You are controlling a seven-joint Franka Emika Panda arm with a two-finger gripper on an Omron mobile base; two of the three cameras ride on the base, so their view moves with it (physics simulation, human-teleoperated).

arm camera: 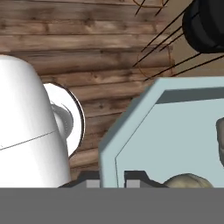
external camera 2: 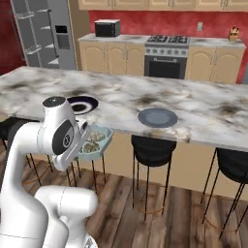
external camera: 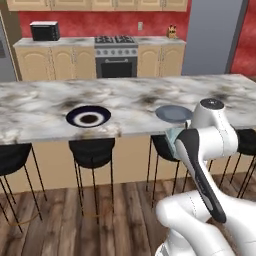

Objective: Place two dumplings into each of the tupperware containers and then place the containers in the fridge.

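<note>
The end effector (arm camera: 113, 183) is clamped on the rim of the pale bluish tupperware container (external camera 2: 95, 142), its two dark tips pinching the near wall from either side in the hand view. Gripping by the edge leaves the tub's mouth free and facing up, which suits carrying it with food inside.

Just beyond the tips, inside the tub, lie the dumplings (external camera 2: 95, 139); in the hand view one sits right by the tips and the edge of another shows farther off to the side. The container hangs in mid-air off the tabletop's (external camera: 45, 107) near edge, above the wooden floor (arm camera: 87, 57) and the black stools (external camera 2: 151, 150). It looks roughly level, tipped slightly at most. Its long axis appears to run away from the pinched rim, out from the hand, though the arm hides much of it.

Farther out on the tabletop rest the dark grey plate (external camera 2: 157, 117) and the blue-and-white plate (external camera: 88, 117). Well beyond those, the fridge (external camera 2: 46, 34) stands open, and the tub is likely bound there.
</note>
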